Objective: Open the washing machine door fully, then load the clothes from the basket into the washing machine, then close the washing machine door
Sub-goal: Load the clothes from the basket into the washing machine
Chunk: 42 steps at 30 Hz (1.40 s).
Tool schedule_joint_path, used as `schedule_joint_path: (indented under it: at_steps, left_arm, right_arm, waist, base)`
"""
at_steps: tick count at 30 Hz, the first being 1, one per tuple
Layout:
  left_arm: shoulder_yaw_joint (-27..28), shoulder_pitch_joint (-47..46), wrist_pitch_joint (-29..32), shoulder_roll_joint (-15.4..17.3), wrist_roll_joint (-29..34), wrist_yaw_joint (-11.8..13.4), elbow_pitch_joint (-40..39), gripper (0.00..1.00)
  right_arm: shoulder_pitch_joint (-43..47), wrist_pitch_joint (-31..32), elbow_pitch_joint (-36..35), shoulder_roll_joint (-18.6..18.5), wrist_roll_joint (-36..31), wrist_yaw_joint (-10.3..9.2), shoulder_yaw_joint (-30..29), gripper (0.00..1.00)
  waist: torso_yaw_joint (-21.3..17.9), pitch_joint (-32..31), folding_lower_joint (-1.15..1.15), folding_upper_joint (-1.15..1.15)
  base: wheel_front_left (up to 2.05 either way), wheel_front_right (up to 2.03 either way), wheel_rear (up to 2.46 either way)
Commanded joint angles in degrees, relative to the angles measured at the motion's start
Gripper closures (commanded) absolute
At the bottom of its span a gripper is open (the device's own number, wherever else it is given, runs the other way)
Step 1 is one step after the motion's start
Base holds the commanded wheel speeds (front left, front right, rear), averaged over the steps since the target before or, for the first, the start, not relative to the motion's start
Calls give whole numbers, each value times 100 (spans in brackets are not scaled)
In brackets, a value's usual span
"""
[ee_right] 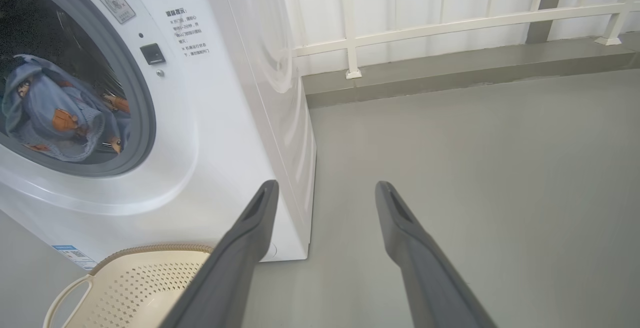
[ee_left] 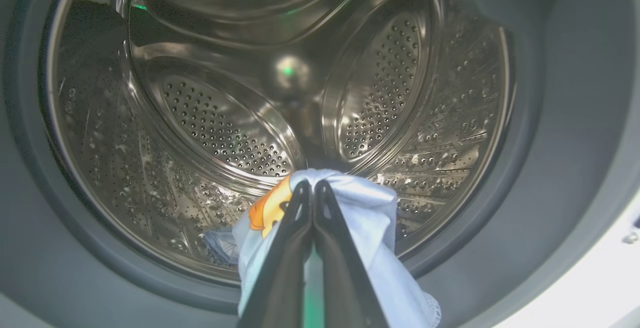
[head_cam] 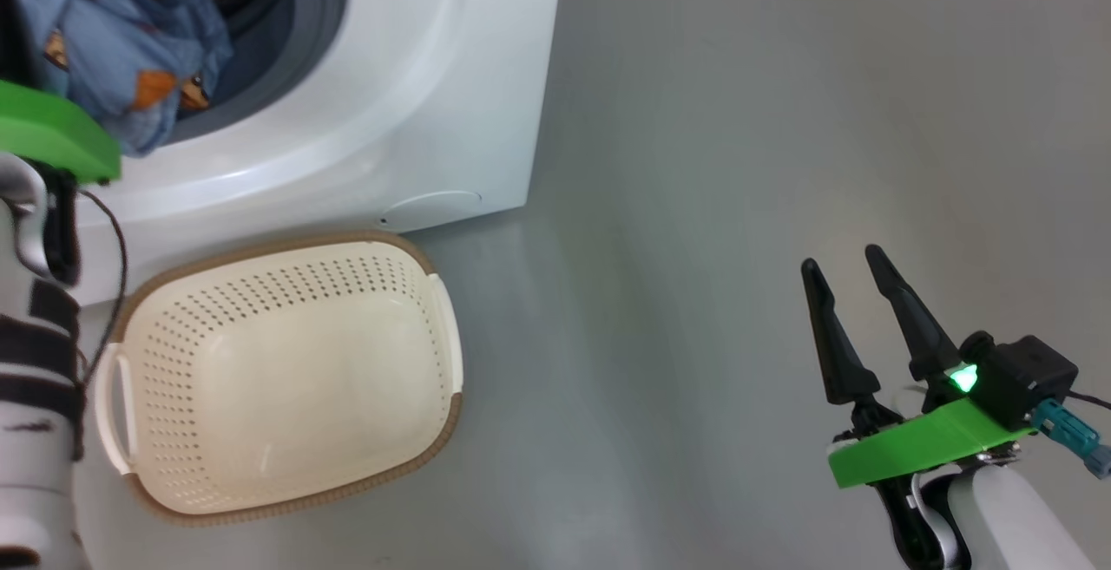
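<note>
The washing machine (head_cam: 417,101) stands at the upper left with its mouth uncovered; its door is out of view. Light-blue clothes (head_cam: 130,58) printed with orange figures bunch at the mouth and hang over the grey gasket. In the left wrist view my left gripper (ee_left: 311,185) is shut on a fold of the clothes (ee_left: 370,208), held just before the steel drum (ee_left: 225,133). The cream basket (head_cam: 286,362) sits on the floor below the machine, its smooth bottom bare. My right gripper (head_cam: 840,258) hovers open at the lower right, far from both.
Grey floor (head_cam: 781,119) spreads to the right of the machine. In the right wrist view a white railing (ee_right: 425,28) on a raised kerb (ee_right: 450,73) runs behind it. A thin cable (head_cam: 117,240) loops off my left arm near the basket's rim.
</note>
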Motion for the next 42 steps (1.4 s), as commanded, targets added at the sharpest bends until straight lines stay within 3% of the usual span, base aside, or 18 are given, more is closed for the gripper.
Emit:
schedule_joint_path:
  at_steps: [1,13,21,22,23,24,42]
  left_arm:
    - [111,-333,-50,331,49,40,84,100]
    - [-20,-1335,-53,640,199,226,975,100]
    - [-53,-1419,-53,1034,389,400,335,100]
    - [-50,-1383,-53,1069,414,412,197,66]
    - [-29,-1328,-53,1086,421,441,82,14]
    - [25,-1270,-53,1075,379,453,36,0]
    - [252,-682,-53,756,282,510,-43,0]
  right_arm:
    - [-142,-45,-136,-25,142,25,169,0]
    - [-375,-45,-125,42,192,25,420,0]
    - [-425,-45,-132,89,231,25,526,0]
    - [-433,-45,-135,96,236,25,522,0]
    - [-434,-45,-140,101,238,25,515,0]
    - [-433,-45,-147,106,239,25,510,0]
    - [-473,-45,-105,29,214,25,486,0]
  waist:
    - [-153,207,0,0]
    - [-508,615,0,0]
    - [-788,813,0,0]
    - [-810,842,0,0]
    - [-819,856,0,0]
    - [-824,878,0,0]
    - [-639,684,0,0]
  base:
    - [0,0,0]
    - [0,0,0]
    - [0,0,0]
    - [0,0,0]
    - [0,0,0]
    - [0,0,0]
    - [0,0,0]
